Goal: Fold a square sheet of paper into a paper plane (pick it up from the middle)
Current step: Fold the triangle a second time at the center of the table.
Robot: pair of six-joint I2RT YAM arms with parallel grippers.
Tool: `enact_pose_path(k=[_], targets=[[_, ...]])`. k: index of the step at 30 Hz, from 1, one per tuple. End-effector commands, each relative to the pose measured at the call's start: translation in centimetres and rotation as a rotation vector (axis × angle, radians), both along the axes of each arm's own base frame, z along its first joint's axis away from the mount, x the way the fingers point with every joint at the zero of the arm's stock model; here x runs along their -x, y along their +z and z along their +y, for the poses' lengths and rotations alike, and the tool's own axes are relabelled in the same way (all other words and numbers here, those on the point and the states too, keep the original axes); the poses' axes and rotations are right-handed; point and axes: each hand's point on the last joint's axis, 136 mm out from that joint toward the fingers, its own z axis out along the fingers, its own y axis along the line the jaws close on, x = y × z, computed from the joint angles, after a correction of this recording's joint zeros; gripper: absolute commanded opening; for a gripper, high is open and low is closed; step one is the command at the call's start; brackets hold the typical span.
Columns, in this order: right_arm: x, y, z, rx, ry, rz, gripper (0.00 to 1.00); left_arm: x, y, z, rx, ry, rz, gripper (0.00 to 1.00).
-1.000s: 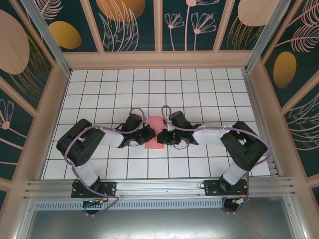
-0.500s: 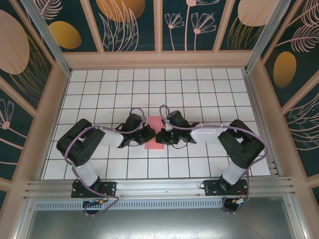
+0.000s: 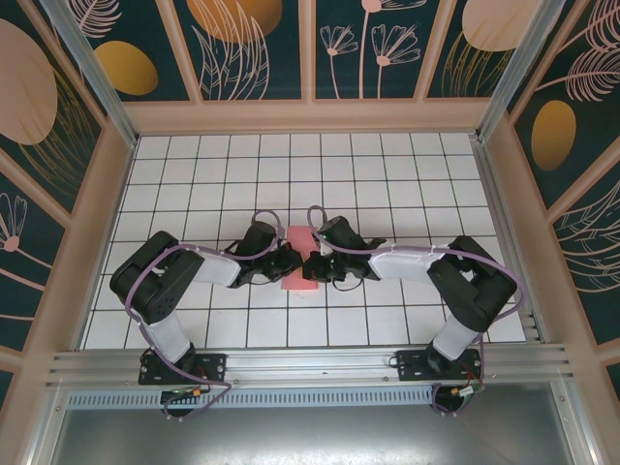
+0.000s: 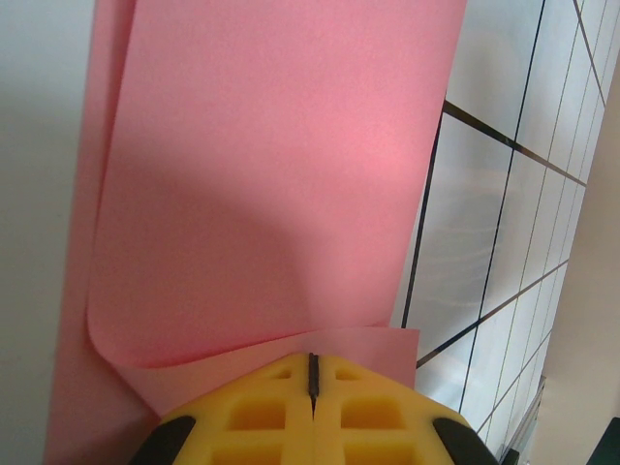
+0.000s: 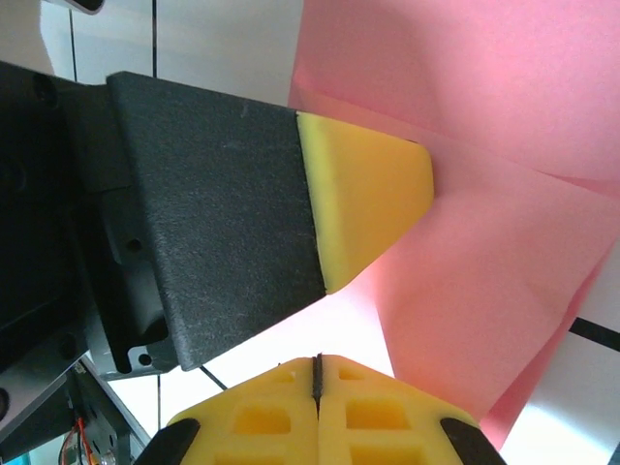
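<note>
Desk of white grid tiles, seen from above, with two robot arms reaching in from its near edge; the square sheet of paper lay at the middle of the desk, directly between the two hands. It was salmon pink and doubled over into a narrow strip; its long axis ran from the near edge toward the far wall, and neither end came to a point, so it pointed no particular way. The left hand met the strip from its left long edge and the right hand from its right, both about midway along it and about equally near. In the left wrist view the yellow pads were pressed together at the paper's near edge, where a curled upper layer rose over a flat lower one; whether a layer sat between them could not be told. In the right wrist view the right hand's pads were also pressed together, just beside the paper's corner, with the left hand's yellow-tipped finger lying across a diagonal crease.
</note>
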Motion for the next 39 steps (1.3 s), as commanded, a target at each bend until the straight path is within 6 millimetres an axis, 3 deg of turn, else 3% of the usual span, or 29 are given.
enact_pose_path(k=[1, 9, 28, 34, 39], targets=[[0.0, -0.9, 0.0, 0.034, -0.006, 0.015, 0.05, 1.0, -2.1, 0.9, -0.056, -0.011, 0.044, 0.0], [0.5, -3.0, -1.1, 0.085, -0.018, 0.046, 0.05, 1.1, -2.1, 0.9, -0.056, -0.015, 0.044, 0.0], [1.6, -4.5, -2.9, 0.131, -0.029, 0.079, 0.08, 1.3, -2.4, 1.2, -0.072, -0.012, 0.049, 0.0], [1.6, -4.1, -3.2, 0.138, -0.03, 0.064, 0.09, 1.3, -2.4, 1.3, -0.075, -0.011, 0.048, 0.0], [0.8, -1.2, -1.8, 0.084, -0.003, 0.008, 0.11, 1.2, -2.4, 1.3, -0.075, -0.01, 0.049, 0.0]])
